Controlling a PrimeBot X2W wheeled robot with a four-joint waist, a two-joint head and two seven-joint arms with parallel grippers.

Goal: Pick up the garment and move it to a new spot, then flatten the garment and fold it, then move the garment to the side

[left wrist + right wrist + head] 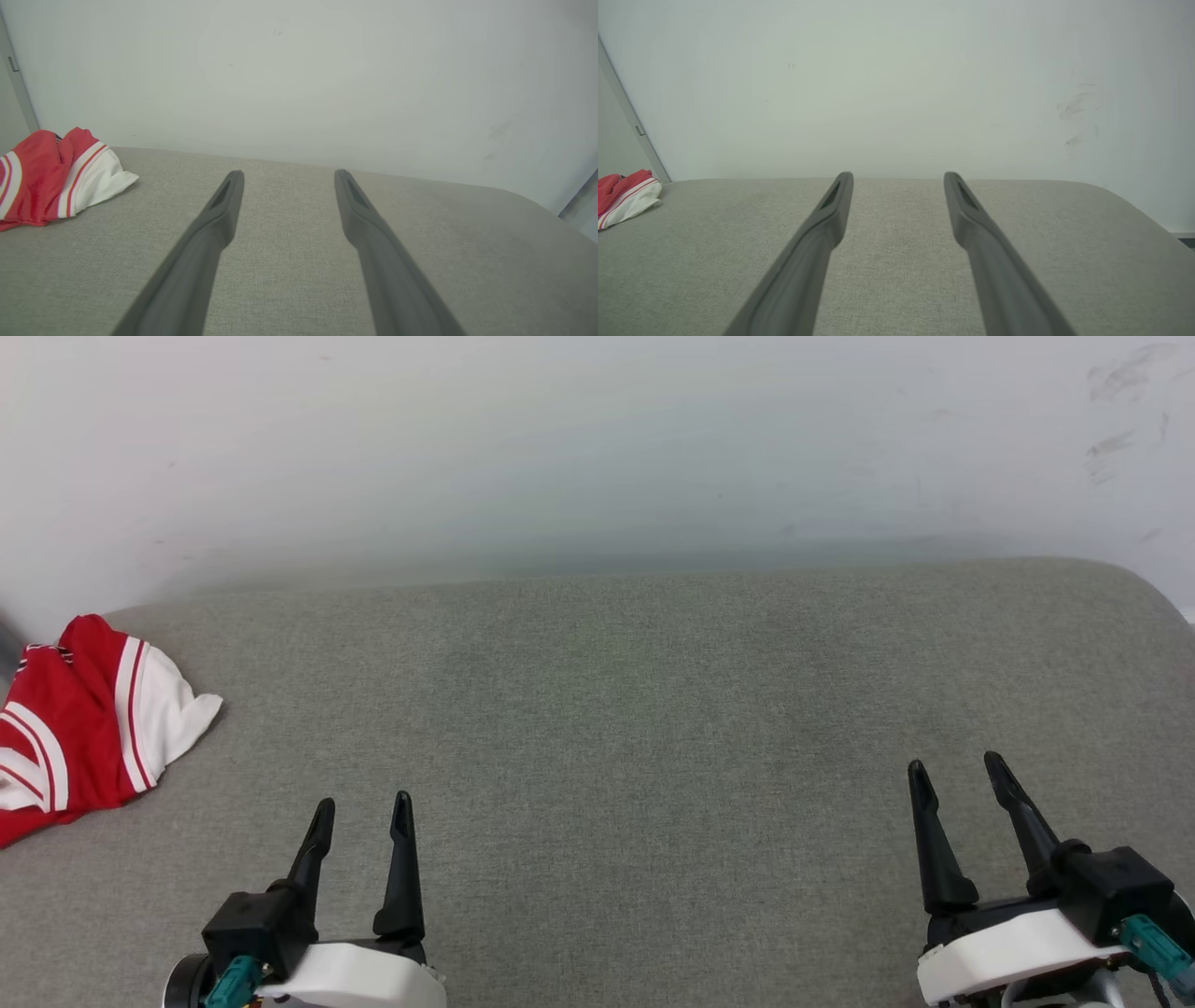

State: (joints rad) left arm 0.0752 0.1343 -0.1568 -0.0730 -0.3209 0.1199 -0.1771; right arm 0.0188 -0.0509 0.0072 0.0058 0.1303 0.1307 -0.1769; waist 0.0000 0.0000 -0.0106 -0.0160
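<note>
Lying crumpled, one shirt (65,728) is seen. Two grippers, the left gripper (364,800) and the right gripper (954,761), are spread wide. Nothing is held.

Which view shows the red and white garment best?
Head view: the garment is seen from above, sharp, stripes clear, though cropped at the edge. Left wrist view shows it side-on, also cropped; right wrist view, a small distant part.

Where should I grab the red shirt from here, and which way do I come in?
Take the white sleeve of the garment: it juts out toward the middle of the cushion, while the rest lies bunched at the left edge. It is probably best to come from its right with the open left pincer, the nearer one.
</note>
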